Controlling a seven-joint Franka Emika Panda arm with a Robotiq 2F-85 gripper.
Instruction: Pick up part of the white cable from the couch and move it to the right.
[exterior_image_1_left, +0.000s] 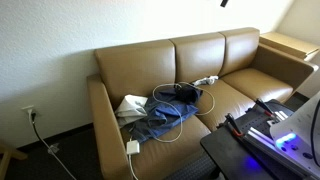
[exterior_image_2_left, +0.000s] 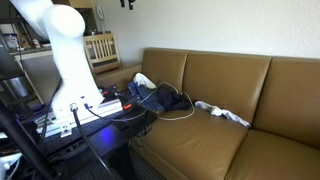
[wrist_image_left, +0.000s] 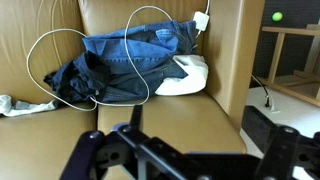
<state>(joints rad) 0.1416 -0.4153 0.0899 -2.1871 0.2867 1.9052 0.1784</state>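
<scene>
A thin white cable (wrist_image_left: 45, 42) lies in loops over crumpled blue jeans (wrist_image_left: 125, 60) on the tan couch (wrist_image_left: 150, 115). One end runs to a white charger (wrist_image_left: 201, 20) near the couch arm. The cable also shows in both exterior views (exterior_image_1_left: 178, 118) (exterior_image_2_left: 181, 113), with the charger (exterior_image_1_left: 132, 147) at the seat's front edge. My gripper (wrist_image_left: 198, 132) is high above the couch, open and empty. Only its dark tip shows at the top of both exterior views (exterior_image_1_left: 224, 3) (exterior_image_2_left: 125, 3).
A white bag-like object (wrist_image_left: 183, 76) lies beside the jeans, and a white cloth (wrist_image_left: 18, 104) lies at the other end. The robot's stand with electronics (exterior_image_1_left: 262, 128) is in front of the couch. A wall outlet (exterior_image_1_left: 30, 113) and a wooden chair (exterior_image_2_left: 98, 48) are nearby.
</scene>
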